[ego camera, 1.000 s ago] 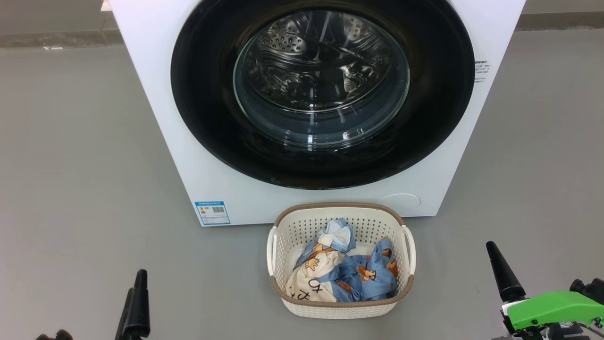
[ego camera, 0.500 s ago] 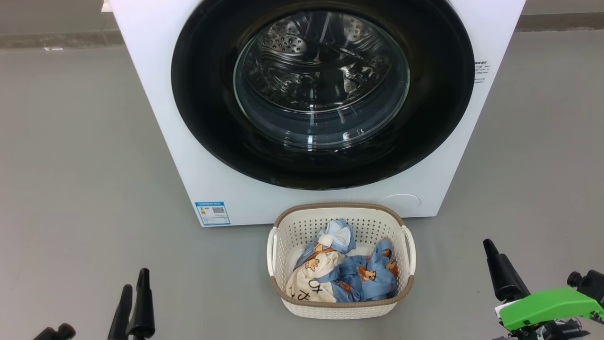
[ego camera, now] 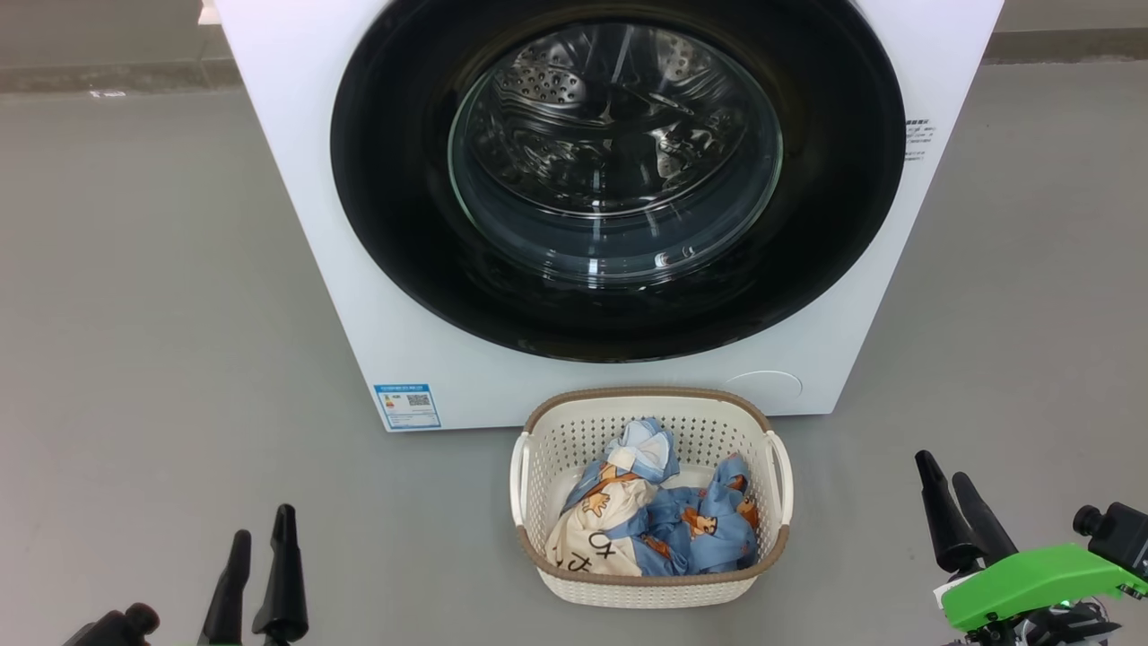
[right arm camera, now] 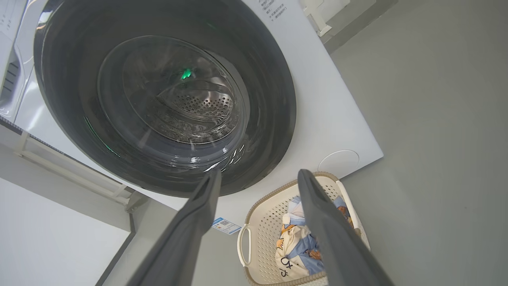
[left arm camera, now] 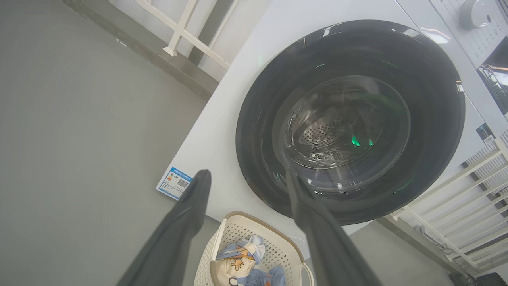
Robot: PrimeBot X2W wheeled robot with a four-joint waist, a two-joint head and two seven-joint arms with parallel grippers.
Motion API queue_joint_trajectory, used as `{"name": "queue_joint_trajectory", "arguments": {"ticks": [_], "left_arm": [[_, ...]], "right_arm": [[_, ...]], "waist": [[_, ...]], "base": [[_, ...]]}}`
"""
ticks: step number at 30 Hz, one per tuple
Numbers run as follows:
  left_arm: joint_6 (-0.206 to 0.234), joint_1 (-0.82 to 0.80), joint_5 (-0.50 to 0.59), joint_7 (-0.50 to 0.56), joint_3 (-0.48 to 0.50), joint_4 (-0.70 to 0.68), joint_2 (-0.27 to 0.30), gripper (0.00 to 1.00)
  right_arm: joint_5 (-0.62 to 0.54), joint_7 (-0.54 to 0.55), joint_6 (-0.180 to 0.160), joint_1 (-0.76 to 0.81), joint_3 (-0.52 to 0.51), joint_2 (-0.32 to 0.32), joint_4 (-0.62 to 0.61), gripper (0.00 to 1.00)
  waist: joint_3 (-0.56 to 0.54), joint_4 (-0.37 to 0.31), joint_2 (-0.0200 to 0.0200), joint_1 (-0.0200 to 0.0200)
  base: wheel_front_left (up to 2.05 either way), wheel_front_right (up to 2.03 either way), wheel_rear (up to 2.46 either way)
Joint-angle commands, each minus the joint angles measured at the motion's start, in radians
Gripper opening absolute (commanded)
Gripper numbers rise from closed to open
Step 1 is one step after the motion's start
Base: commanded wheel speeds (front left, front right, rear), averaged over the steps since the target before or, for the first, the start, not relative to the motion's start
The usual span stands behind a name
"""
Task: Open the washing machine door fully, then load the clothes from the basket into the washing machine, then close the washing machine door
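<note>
Left gripper (ego camera: 263,525), right gripper (ego camera: 940,467): long tapered black fingers (ego camera: 283,574). Bright green shell (ego camera: 1031,579) behind right fingers, black knob (ego camera: 1112,536) beside it.

- Your head view looks forward and steeply down from above. It faces the washing machine (ego camera: 466,386) squarely, with the basket (ego camera: 650,592) on the floor (ego camera: 134,314) near the view's lower edge.
- Your left wrist view sits low and to the left, tilted, looking forward and down along the left gripper (left arm camera: 246,174) at the washing machine door (left arm camera: 258,119).
- Your right wrist view mirrors it from the low right, along the right gripper (right arm camera: 258,174).
- All three views share the washing machine door and the basket.
</note>
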Motion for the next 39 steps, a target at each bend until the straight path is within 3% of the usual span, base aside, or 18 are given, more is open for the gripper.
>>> {"name": "queue_joint_trajectory", "arguments": {"ticks": [1, 39], "left_arm": [[0.0, -0.017, 0.036, -0.014, 0.016, -0.036, 0.017, 1.0], [-0.001, -0.007, 0.447, -0.126, -0.008, -0.049, 0.042, 1.0]], "right_arm": [[-0.028, -0.015, 0.004, -0.05, 0.018, -0.025, -0.022, 1.0], [-0.357, -0.127, 0.005, -0.069, 0.1, -0.086, -0.019, 1.0]], "waist": [[0.0, 0.001, 0.0, 0.0], [-0.008, 0.01, 0.0, 0.0]], "base": [[0.0, 0.0, 0.0], [0.0, 0.0, 0.0]]}}
